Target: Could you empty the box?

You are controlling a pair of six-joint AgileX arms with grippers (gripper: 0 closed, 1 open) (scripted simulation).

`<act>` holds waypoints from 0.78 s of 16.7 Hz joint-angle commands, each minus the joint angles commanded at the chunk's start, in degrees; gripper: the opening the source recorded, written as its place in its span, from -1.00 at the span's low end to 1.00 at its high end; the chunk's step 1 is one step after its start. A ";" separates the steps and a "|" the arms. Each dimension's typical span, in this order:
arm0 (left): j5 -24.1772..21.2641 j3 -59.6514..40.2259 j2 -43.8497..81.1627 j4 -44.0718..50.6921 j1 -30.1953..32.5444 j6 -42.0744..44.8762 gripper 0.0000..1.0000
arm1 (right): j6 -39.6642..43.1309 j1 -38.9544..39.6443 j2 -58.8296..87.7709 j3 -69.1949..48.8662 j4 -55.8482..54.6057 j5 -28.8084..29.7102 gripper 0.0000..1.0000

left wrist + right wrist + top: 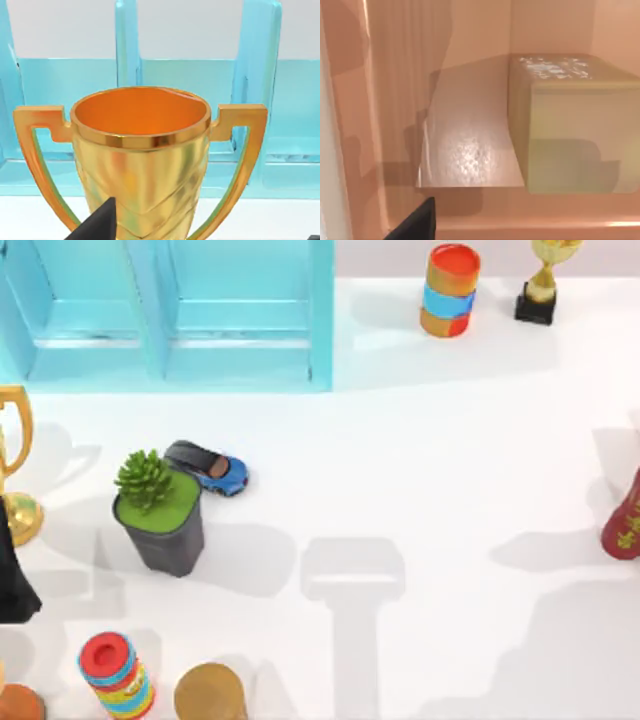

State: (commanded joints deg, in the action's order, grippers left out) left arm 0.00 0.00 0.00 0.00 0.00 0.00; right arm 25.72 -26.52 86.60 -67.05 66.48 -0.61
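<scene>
In the right wrist view a tan cuboid (pixel 575 125) with a pale mottled patch on its top face stands on a glossy pinkish-brown shelf (pixel 470 145); it looks like the box. I cannot see into it. One dark finger (pixel 415 222) of my right gripper shows short of the shelf, with nothing against it. My left arm (pixel 12 580) is at the table's left edge. Its gripper (pixel 210 222) is open just before a gold trophy (pixel 140 150), touching nothing.
A turquoise cabinet (pixel 170 310) spans the back left. A potted succulent (pixel 160 510) and a blue toy car (pixel 215 470) sit left of centre. Striped cans (pixel 450 290) (pixel 118 675), a second trophy (pixel 545 280), a red bottle (pixel 625 520) and a brown cup (pixel 210 695) ring the table.
</scene>
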 joint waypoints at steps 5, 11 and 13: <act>0.00 0.00 0.00 0.00 0.00 0.00 1.00 | 1.43 -1.37 6.07 -6.77 4.88 0.03 1.00; 0.00 0.00 0.00 0.00 0.00 0.00 1.00 | 1.28 -1.12 6.16 -5.78 3.84 0.03 1.00; 0.00 0.00 0.00 0.00 0.00 0.00 1.00 | 1.15 -1.14 7.12 -3.21 0.65 0.03 1.00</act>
State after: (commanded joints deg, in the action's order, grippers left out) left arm 0.00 0.00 0.00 0.00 0.00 0.00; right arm 26.87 -27.66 93.73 -70.26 67.13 -0.58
